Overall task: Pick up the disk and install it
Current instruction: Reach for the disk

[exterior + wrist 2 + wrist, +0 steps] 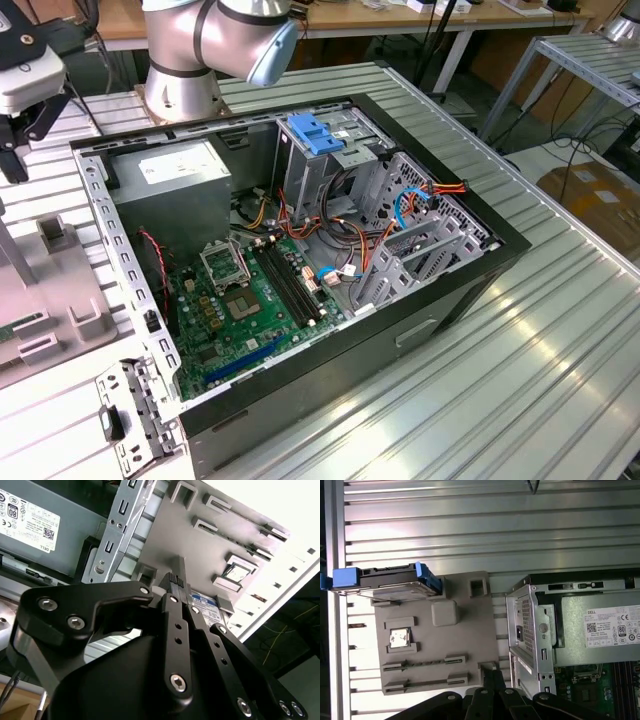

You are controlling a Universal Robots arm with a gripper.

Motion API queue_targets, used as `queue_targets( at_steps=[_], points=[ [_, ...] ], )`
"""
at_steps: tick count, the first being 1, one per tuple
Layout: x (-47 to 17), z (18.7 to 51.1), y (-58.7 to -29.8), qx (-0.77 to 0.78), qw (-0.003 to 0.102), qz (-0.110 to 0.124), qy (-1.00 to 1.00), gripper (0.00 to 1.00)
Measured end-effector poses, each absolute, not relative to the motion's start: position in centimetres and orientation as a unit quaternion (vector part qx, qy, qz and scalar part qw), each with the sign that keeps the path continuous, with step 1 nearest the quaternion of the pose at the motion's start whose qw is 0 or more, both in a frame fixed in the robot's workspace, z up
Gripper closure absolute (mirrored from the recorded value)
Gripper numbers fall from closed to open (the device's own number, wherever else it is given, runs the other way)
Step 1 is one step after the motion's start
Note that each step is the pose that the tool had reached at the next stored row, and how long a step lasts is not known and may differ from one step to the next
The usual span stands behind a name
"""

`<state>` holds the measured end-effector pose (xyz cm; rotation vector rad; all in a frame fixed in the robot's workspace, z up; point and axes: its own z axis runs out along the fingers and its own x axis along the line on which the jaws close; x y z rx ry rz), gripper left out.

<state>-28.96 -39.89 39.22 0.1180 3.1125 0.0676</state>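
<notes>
Fingers (172, 580), black metal with ribbed pads, sit drawn together in both wrist views with nothing between them. They hang over the flat grey fixture plate (462, 645), apart from the disk.

The silver-grey rectangular disk with blue plastic side rails (387, 582) rests on that plate, along the edge away from the open black computer case (420, 320). It appears to stand on a long side, though I cannot judge its exact tilt. The second wrist view shows part of its white label with the blue band (204, 601) just past the fingertips.

Handling, as a judgement: the metal body is rigid and fairly dense for its size, so it will not flex. The flat faces are smooth and probably slippery. The mechanism is shock-sensitive, so no knocks. The best hold looks to be across the thin body, pads on the two broad faces near the middle, with the blue rails left free for the bay.

Surroundings:
- The ribbed aluminium table (470, 530) is glossy.
- The plate is matt, with raised brackets and slots.
- The perforated steel drive cage (425, 235) has thin, sharp-looking edges.
- Loose coloured cables (400, 205) lie beside the cage.
</notes>
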Motion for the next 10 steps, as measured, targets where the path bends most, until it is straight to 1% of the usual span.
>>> queue_targets(
  at_steps=[10],
  points=[
    [-30.1, 39.2, -39.9, 0.038, 0.013, 0.022, 0.999, 0.89]
  ],
)
